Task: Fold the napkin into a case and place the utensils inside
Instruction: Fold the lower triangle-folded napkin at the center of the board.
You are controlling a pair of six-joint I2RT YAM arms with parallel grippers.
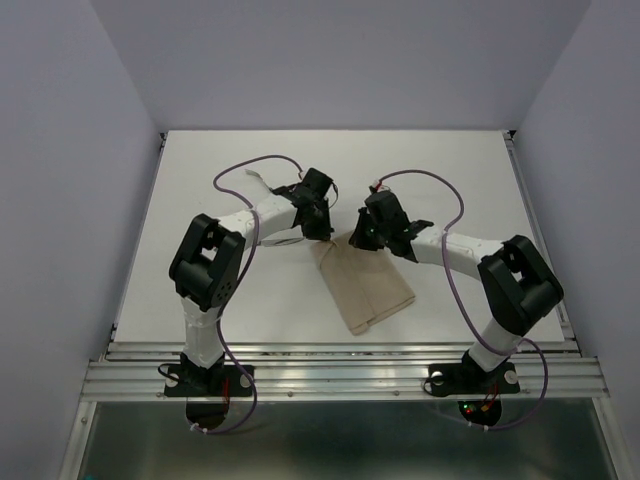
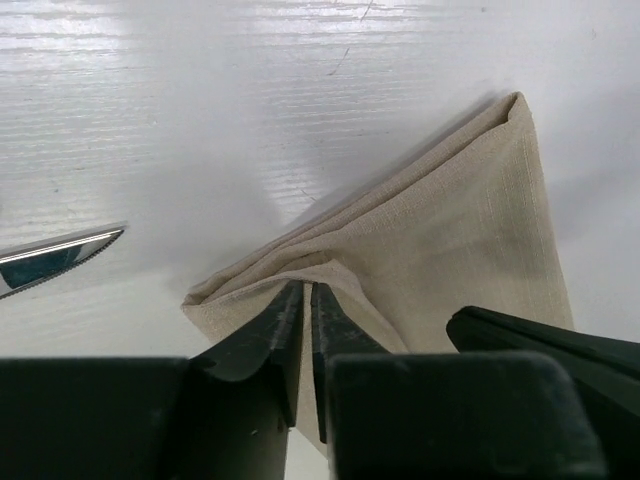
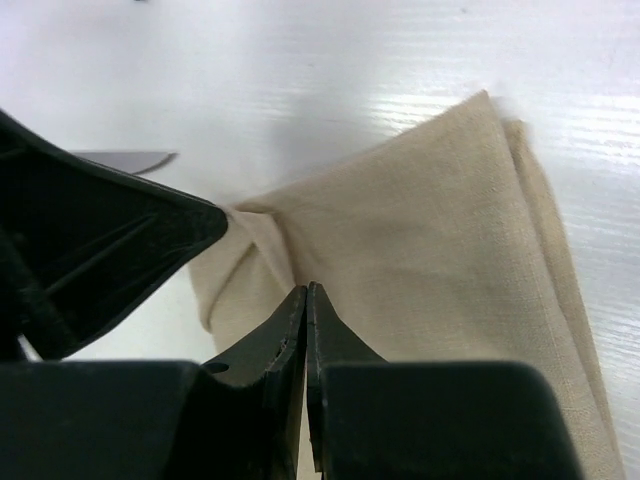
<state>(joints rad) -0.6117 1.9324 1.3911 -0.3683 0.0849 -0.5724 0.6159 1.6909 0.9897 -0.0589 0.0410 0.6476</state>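
The napkin [image 1: 370,290] lies folded into a long tan oblong in the middle of the table [image 1: 450,170]. It slants from a far end between the two wrists down toward the near right. Both arms are bent in over that far end, and from above their black heads cover the corner itself, so the grips can't be read from up there.

Over to the left wrist camera. The left gripper [image 2: 305,292] has its jaws drawn nearly together, with just a sliver between them, and that sliver shows tan cloth. Layers of the fold rise in a little tent right up to the tips, so it is pinching the napkin's edge. How many layers it has caught, I can't tell.

Right wrist camera now. The right gripper [image 3: 307,290] has its jaws pressed tight, tips hovering above the top layer near the same corner. The cloth creases toward them, but there's no napkin between them.

Each wrist camera sees the other gripper as a dark blurred wedge at the side, blocking part of the cloth.

And there's a knife [image 2: 58,255]: its serrated blade lies on the table just left of the napkin, apart from it. The handle is cut off by the frame edge. From above I can't pick it out beneath the left arm [image 1: 255,215].
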